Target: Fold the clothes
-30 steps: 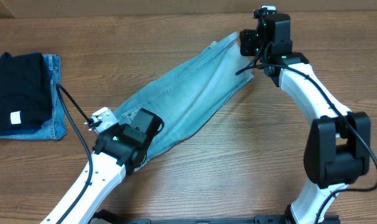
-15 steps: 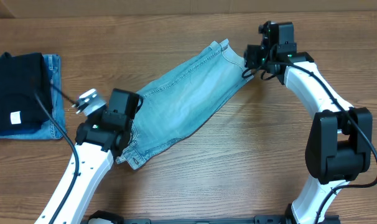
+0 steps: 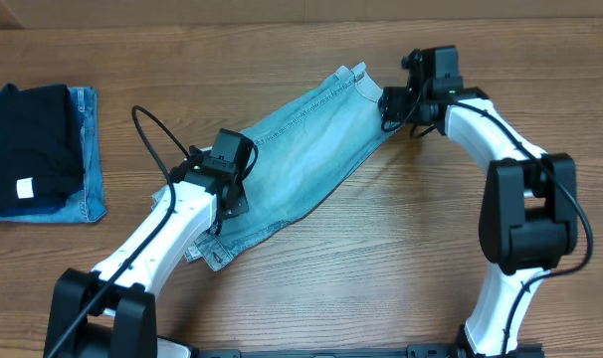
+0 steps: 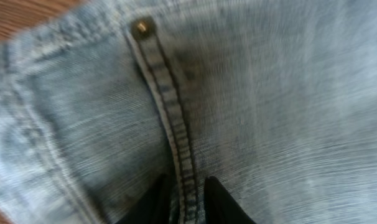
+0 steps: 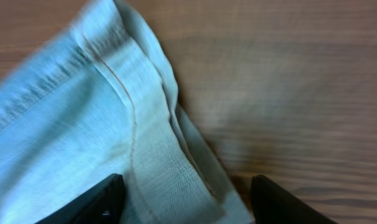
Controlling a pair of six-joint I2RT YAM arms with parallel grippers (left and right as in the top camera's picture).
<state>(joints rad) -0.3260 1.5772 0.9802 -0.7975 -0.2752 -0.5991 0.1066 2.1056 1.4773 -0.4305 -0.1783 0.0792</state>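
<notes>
Well right of the folded stack point(image 3: 38, 149), the clothes point(image 3: 311, 149) lie slantwise on the surface point(image 3: 381, 278). They look like soft, thick denim, likely best gripped at stitched hems. The left tool point(image 4: 185, 205) sits narrow astride a seam, and I cannot tell whether it grips. Farther right, the right tool point(image 5: 191, 202) gapes wide over the hem corner, with bare wood beyond.

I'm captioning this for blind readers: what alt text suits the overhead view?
Light blue denim shorts lie in a diagonal strip on a wooden table, the left claw over their lower half and the open right claw at their upper end. A folded black garment sits on darker denim at the table's left edge.
</notes>
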